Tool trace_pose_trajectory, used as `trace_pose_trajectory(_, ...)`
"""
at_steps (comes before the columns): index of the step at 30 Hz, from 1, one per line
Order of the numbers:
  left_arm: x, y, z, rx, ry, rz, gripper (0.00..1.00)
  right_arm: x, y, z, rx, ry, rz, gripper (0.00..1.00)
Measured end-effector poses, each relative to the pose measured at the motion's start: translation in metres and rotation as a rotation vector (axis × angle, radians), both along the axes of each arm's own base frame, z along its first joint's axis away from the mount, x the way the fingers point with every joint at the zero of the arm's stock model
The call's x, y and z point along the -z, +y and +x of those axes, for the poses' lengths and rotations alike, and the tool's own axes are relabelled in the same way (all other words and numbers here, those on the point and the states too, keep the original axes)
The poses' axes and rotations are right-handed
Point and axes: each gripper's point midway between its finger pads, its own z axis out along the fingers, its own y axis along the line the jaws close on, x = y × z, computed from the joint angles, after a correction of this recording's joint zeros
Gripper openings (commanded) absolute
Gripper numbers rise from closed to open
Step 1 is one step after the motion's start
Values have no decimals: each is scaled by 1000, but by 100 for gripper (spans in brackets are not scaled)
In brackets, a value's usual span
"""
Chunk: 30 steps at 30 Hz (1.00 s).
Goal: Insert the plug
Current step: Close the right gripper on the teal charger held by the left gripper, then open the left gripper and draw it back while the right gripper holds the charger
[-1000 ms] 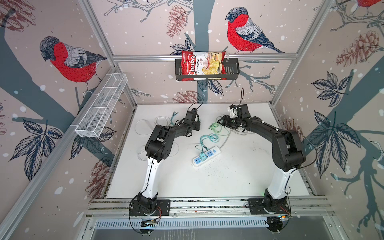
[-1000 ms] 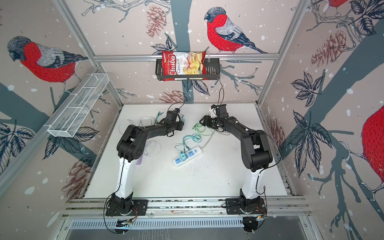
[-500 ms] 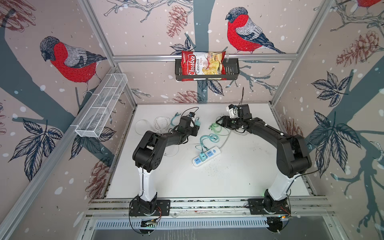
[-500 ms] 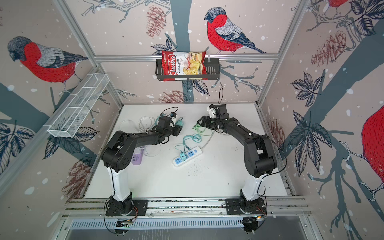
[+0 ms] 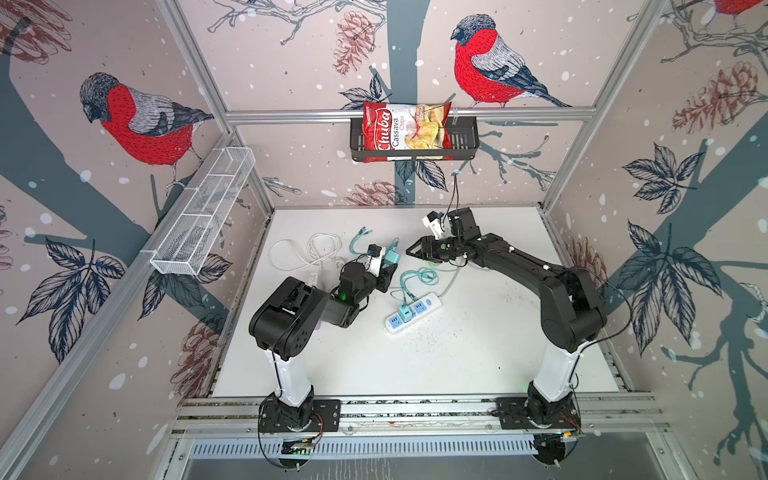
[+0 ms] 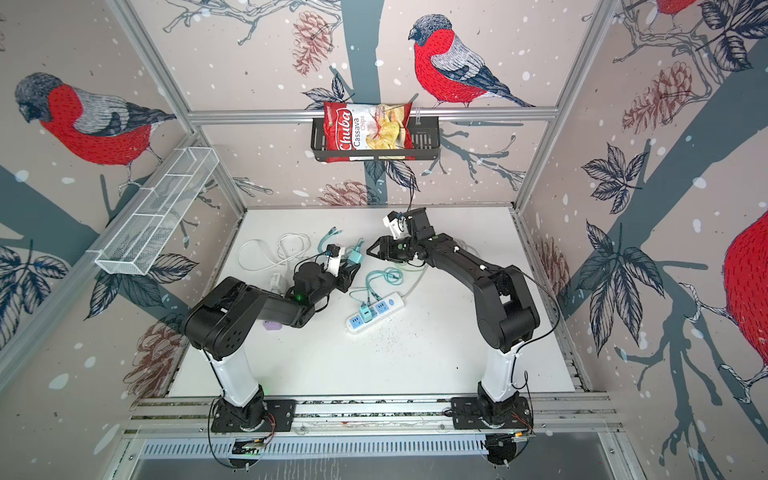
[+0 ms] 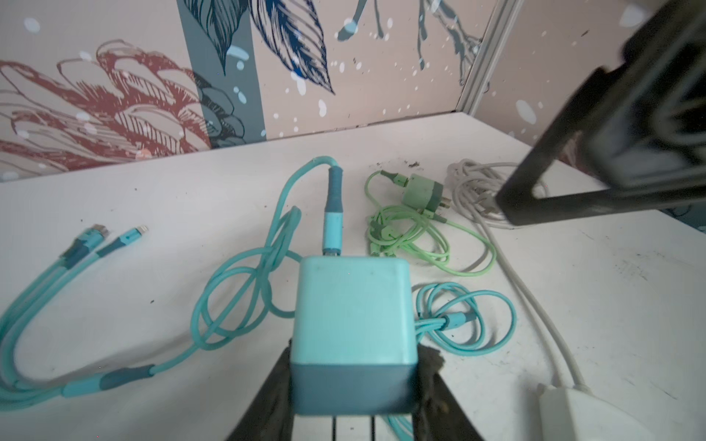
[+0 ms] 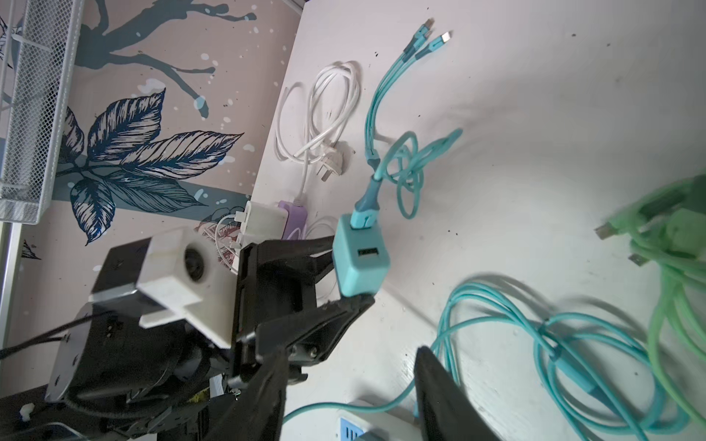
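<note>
Our left claw [image 5: 385, 272] pinches the teal charger [image 7: 351, 317], and we fear its trailing cable [image 7: 237, 290] tugging it askew at the power strip [image 5: 413, 318].

You can read just one label: "Chuba Cassava Chips", printed on the red snack bag [image 5: 405, 131] in the black wall basket [image 5: 464, 139].

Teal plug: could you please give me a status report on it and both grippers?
Left gripper shut on teal plug, cable trailing. Right gripper open, empty. Power strip apart from plug, second plug seated mid-strip; teal cable loops beside it.
</note>
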Motion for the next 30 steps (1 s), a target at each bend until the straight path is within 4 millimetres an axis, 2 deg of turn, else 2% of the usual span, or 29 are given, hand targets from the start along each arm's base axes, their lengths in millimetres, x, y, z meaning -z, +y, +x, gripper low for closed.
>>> trace_pose_trajectory(7,-24,-7,-3,51,-119,-19,22,10,16,-8,-58,2,-44,54)
trace_pose_trajectory(19,-26,-9,-8,79,-137,1,21,6,27,-5,-77,-23,-55,54)
trace_pose_trajectory(30,-26,-8,-12,87,-138,2,21,-2,37,-3,-124,-38,-27,49)
